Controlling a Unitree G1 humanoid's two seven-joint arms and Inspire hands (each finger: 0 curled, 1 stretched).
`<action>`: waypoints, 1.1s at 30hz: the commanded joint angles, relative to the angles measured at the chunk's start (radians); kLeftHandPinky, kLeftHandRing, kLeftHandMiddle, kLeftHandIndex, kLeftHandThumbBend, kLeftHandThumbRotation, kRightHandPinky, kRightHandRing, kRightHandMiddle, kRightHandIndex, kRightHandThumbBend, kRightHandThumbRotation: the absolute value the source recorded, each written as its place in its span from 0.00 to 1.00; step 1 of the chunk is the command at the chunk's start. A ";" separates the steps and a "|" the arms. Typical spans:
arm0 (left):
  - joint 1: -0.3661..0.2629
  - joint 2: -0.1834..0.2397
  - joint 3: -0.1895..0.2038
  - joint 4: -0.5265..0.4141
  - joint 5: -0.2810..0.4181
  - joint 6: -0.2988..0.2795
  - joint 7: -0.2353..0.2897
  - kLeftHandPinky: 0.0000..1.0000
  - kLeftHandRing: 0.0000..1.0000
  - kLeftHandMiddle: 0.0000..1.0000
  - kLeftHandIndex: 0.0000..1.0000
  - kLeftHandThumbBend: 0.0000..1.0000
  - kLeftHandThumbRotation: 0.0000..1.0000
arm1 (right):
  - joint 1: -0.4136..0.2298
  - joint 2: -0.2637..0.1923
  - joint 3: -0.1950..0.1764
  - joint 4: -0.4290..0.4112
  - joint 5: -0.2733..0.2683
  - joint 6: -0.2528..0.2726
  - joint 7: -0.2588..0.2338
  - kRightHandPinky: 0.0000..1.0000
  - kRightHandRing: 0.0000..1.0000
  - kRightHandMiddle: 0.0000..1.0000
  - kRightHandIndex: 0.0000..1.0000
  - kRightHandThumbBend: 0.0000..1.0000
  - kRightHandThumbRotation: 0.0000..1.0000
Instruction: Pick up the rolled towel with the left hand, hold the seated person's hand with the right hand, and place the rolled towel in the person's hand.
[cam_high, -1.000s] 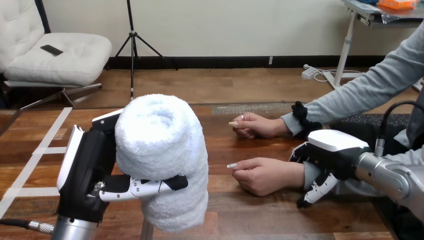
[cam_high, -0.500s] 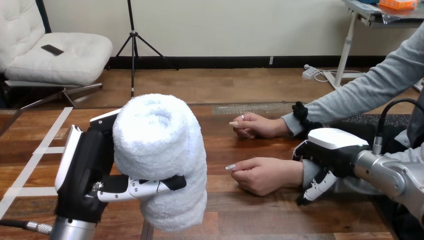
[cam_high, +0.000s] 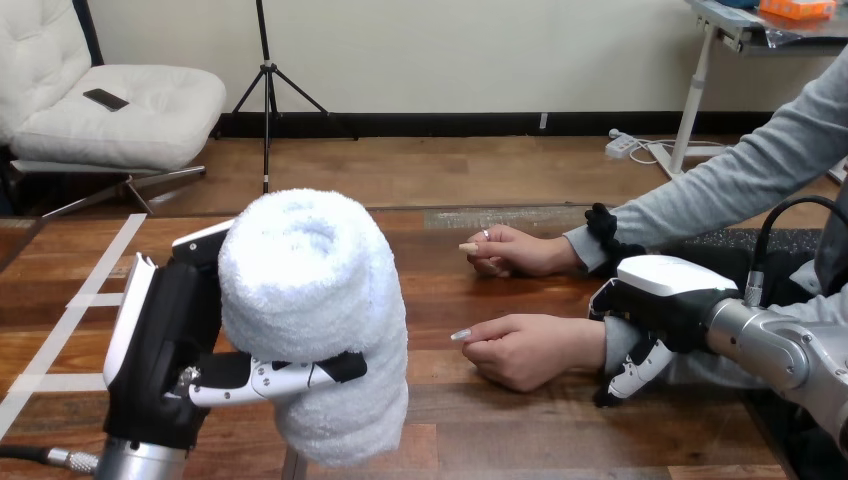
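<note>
A white rolled towel (cam_high: 310, 320) stands upright in the lower left of the head view, with my left hand (cam_high: 165, 350) shut on it and its thumb across the roll's lower front. The person's nearer hand (cam_high: 525, 350) rests on the table as a loose fist, right of the towel and apart from it. My right hand (cam_high: 660, 300) arches over that hand's wrist. Its thumb hangs down on the wrist's near side, almost straight, tip near the table. The person's farther hand (cam_high: 515, 250) lies on the table behind.
The wooden table (cam_high: 450, 430) runs across the view, with white tape lines (cam_high: 70, 320) at its left. The person's grey-sleeved arm (cam_high: 730, 190) comes in from the upper right. Bare wood lies between the towel and the person's hands.
My left hand has drifted slightly left and down with the towel. My right hand has shifted a little over the person's wrist. The person's hands have stayed still.
</note>
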 joint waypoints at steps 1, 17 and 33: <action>-0.035 0.000 0.009 -0.054 -0.020 -0.023 0.007 0.20 0.26 0.33 0.35 0.63 0.00 | -0.051 0.004 -0.014 0.011 0.015 -0.017 -0.024 0.37 0.41 0.47 0.49 0.88 0.18; -0.032 -0.001 0.006 -0.058 -0.023 -0.019 0.006 0.20 0.26 0.33 0.35 0.63 0.00 | -0.050 0.004 -0.008 0.014 0.013 -0.020 -0.033 0.34 0.38 0.45 0.46 0.77 0.15; -0.035 0.001 0.012 -0.054 -0.009 -0.028 0.011 0.20 0.26 0.32 0.35 0.62 0.00 | -0.047 0.000 -0.005 0.009 0.005 -0.042 -0.060 0.33 0.37 0.43 0.45 0.63 0.16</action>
